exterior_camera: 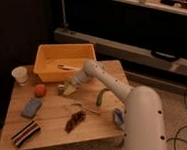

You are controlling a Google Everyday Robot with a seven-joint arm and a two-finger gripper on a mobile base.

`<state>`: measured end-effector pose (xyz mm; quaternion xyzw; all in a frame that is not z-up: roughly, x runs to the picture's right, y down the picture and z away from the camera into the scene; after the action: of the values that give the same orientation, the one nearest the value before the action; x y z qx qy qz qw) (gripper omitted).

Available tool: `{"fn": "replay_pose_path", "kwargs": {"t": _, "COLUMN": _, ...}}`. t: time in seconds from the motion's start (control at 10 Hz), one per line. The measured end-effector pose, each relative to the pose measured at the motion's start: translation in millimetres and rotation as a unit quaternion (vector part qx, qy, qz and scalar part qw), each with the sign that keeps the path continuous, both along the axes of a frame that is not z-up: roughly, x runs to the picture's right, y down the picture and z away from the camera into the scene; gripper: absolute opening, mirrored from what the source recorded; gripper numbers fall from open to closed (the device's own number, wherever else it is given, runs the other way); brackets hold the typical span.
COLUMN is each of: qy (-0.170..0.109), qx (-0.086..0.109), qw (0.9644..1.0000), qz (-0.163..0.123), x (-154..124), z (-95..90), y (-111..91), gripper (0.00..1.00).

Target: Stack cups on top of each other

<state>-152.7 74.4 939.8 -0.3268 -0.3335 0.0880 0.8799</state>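
The white cup [20, 75] stands upright at the bench's left edge. The pale yellow-green cup [69, 89] lies tilted in the closed pincer [64, 90], just before the bin.
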Motion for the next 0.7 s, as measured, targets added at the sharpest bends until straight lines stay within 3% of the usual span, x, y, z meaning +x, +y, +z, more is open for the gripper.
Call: {"fn": "replay_pose_path", "kwargs": {"t": 0.7, "qy": 0.000, "qx": -0.001, "qw": 1.0000, "qz": -0.003, "x": 0.3, "z": -2.8, "y": 0.3, "gripper": 0.00}}
